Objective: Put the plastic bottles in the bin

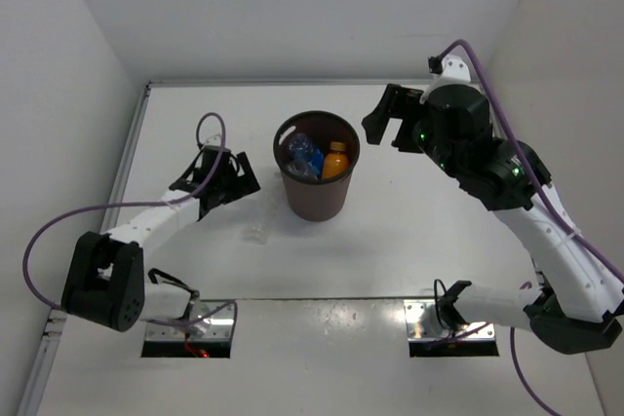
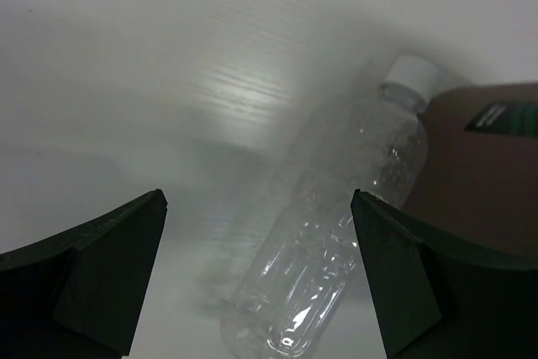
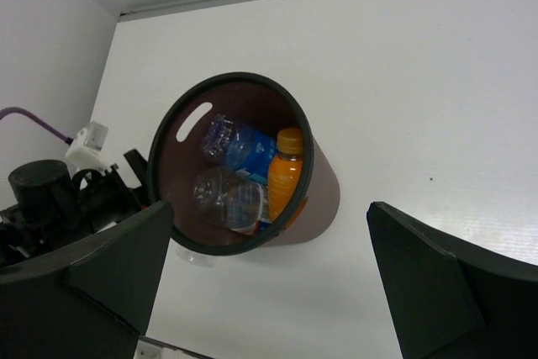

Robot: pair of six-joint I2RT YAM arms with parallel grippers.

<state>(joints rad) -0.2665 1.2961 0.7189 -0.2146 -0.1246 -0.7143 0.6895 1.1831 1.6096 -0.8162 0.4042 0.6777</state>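
White tabletop, white walls: left gripper point(image 2: 258, 203), jaws spread and empty, hangs over the slim clear plastic bottle point(image 2: 336, 233), which lies just beside the dark brown round plastic bin point(image 1: 314, 204) mid-table, on its left-edge side. Three other bottles point(image 3: 286, 170) sit inside; the right gripper point(image 1: 382, 127) hovers open. Last pickup looks due: descend, close, lift over the rim.

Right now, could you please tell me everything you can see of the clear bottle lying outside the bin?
The clear bottle is slim, label-free transparent plastic with a ribbed, glinting body and a white cap. It looks empty and lies on its side on the white table, cap end toward the brown bin; contact there is unclear. The left pincer is open, fingers either side, not touching it.
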